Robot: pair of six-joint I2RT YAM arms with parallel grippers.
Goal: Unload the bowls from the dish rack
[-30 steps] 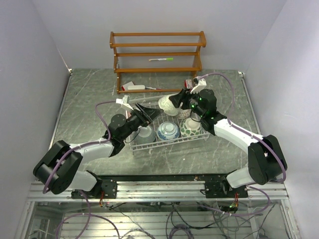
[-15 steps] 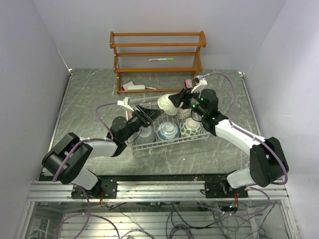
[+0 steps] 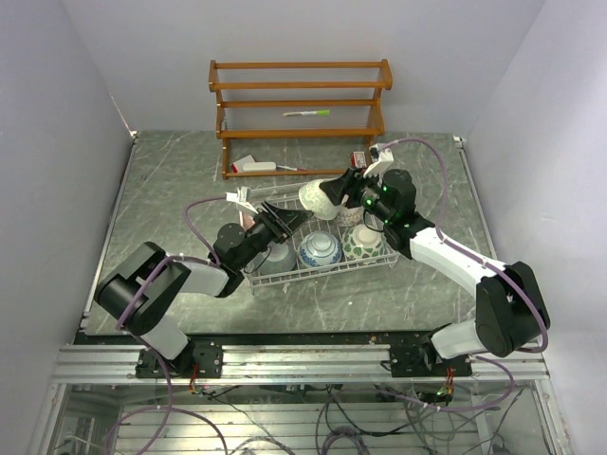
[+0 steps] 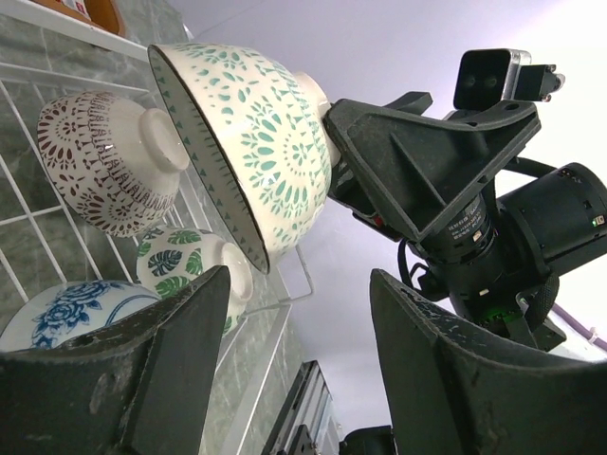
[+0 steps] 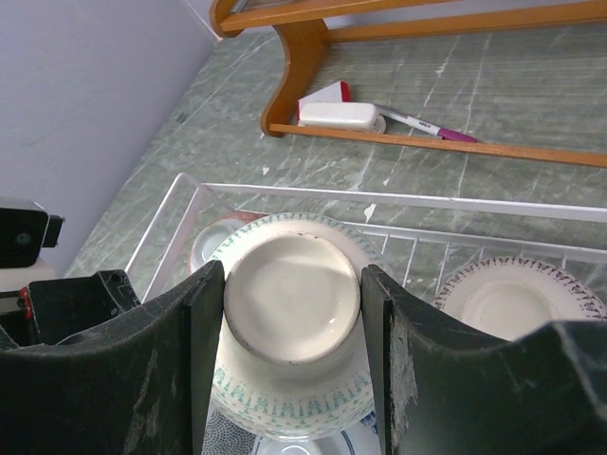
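Note:
My right gripper (image 3: 334, 194) is shut on the foot of a green-and-white bowl (image 3: 317, 199) and holds it tilted above the back of the white wire dish rack (image 3: 318, 272). In the right wrist view my fingers (image 5: 175, 365) clamp its base (image 5: 292, 299). In the rack lie a grey-teal bowl (image 3: 275, 254), a blue-and-white bowl (image 3: 320, 249), a green leaf bowl (image 3: 363, 242), a brown-patterned cream bowl (image 5: 517, 303) and a pink bowl (image 5: 213, 242). My left gripper (image 3: 289, 218) is open and empty over the rack's left part, pointing at the held bowl (image 4: 256, 142).
A brown wooden three-tier shelf (image 3: 299, 104) stands at the back with a green marker (image 3: 305, 113) on it. A white eraser (image 3: 254, 166), a pen (image 3: 294, 169) and a small red box (image 3: 360, 159) lie by its foot. Grey walls close both sides.
My left arm has reached a little further right, over the rack. The right gripper with the green-and-white bowl has stayed about where it was.

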